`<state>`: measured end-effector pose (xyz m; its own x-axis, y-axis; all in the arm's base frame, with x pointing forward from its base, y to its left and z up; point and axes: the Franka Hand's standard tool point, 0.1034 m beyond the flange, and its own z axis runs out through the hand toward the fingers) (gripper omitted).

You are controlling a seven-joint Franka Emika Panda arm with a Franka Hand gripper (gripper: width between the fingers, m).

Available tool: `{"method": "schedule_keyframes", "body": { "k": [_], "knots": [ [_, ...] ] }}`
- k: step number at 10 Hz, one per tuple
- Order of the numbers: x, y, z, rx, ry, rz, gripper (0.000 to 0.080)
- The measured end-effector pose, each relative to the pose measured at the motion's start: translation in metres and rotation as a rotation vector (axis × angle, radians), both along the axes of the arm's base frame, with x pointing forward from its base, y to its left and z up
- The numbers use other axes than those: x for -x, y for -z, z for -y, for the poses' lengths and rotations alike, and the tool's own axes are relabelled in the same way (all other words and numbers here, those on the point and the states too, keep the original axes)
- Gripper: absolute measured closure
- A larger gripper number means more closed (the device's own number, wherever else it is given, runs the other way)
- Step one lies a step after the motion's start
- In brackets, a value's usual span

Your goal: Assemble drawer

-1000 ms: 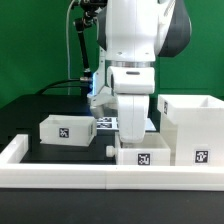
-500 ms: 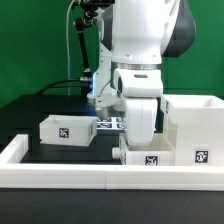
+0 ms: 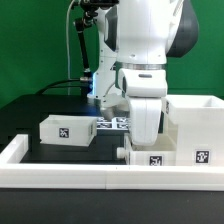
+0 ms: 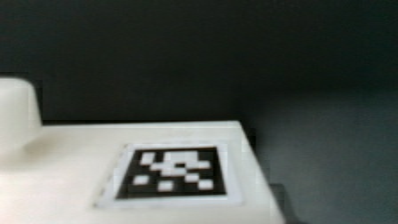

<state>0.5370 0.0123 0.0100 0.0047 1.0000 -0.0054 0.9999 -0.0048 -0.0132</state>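
White housing (image 3: 192, 127) shows only in the exterior view.

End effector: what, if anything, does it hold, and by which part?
Cannot be told: the end effector sits at the front tray, fingertips hidden.

One tall white housing (image 3: 195, 120) stands on the bench (image 3: 30, 115). There are two shallow white trays, a first tray (image 3: 70, 124) and a second tray (image 3: 136, 158). Three square tags face the exterior view, one on each part. There is one marker board (image 3: 113, 123), one border wall (image 3: 60, 170) and one arm (image 3: 140, 40). The wrist view shows a single tag (image 4: 175, 172).
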Motion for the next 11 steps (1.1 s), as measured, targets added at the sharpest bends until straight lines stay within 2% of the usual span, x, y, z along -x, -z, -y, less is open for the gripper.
{"method": "schedule_keyframes", "body": {
  "k": [2, 6, 7, 9, 10, 11],
  "knots": [
    [0.0, 0.0, -0.005, -0.001, 0.001, 0.003, 0.0758],
    [0.0, 0.0, -0.003, -0.001, 0.004, 0.003, 0.0758],
    [0.0, 0.0, -0.002, -0.001, 0.006, 0.003, 0.0574],
    [-0.002, -0.004, -0.001, 0.0, 0.009, 0.009, 0.0271],
    [-0.003, -0.007, -0.001, 0.0, 0.011, 0.013, 0.0271],
    [-0.005, -0.011, -0.002, 0.001, 0.017, 0.016, 0.0187]
  ]
}}
